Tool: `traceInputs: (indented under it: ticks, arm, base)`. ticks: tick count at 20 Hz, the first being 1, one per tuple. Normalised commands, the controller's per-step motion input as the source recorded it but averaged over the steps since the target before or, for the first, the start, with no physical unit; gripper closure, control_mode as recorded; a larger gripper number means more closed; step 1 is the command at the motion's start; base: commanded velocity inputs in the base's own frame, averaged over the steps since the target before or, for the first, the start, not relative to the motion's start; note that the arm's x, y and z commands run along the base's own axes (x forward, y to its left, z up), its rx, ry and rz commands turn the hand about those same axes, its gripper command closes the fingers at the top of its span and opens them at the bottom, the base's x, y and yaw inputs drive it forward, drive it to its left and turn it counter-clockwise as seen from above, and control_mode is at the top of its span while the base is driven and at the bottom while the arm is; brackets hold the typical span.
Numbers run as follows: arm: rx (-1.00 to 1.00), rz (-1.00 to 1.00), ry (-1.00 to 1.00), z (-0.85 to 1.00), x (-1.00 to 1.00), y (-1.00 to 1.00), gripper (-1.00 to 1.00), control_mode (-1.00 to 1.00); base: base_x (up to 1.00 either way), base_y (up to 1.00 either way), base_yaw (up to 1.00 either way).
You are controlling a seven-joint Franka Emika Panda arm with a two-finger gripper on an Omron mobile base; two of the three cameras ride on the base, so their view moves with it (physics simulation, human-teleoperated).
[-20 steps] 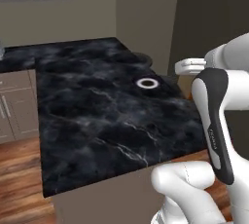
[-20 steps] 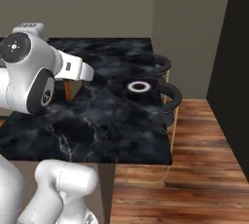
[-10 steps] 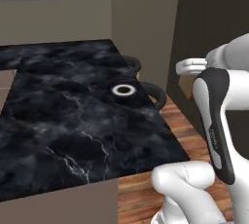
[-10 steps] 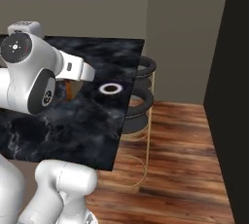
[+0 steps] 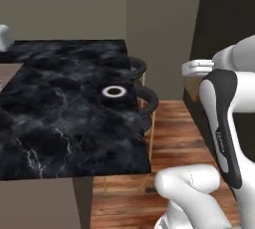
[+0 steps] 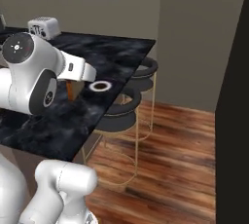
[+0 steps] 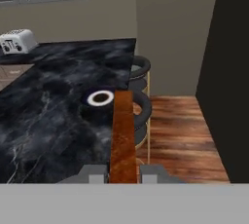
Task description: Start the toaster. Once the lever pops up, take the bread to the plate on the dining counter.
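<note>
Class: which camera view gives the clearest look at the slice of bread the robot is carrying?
The hand view: the thin tan-brown bread slice stands edge-on, full length, gripped between the jaws at the bottom. The right base view shows just a brown sliver below the white arm. In the left base view, a tan patch beside the arm may be it.

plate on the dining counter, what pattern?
Dark ring around a pale ring, dark centre; the plate shows best in the hand view.

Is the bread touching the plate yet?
Apart. The hand view shows the bread clamped edge-on between the jaws, up in the air, with the plate lying farther off on the dining counter.
</note>
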Motion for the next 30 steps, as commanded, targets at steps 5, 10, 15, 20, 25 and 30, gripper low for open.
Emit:
traceInputs:
  ticks: [5,10,15,20,25,30]
  arm:
    - [0.0,0.0,0.0,0.0,0.0,0.0,1.0,1.0]
    - [0.0,0.0,0.0,0.0,0.0,0.0,1.0,1.0]
    - [0.0,0.0,0.0,0.0,0.0,0.0,1.0,1.0]
    - [0.0,0.0,0.0,0.0,0.0,0.0,1.0,1.0]
    - [0.0,0.0,0.0,0.0,0.0,0.0,1.0,1.0]
    - [0.0,0.0,0.0,0.0,0.0,0.0,1.0,1.0]
  base:
    - [0.17,-0.55,0.47]
    - [0.2,-0.52,0.48]
    - [0.2,-0.53,0.48]
    - [0.3,-0.72,0.39]
    - [0.37,-0.8,0.35]
    - [0.34,-0.8,0.35]
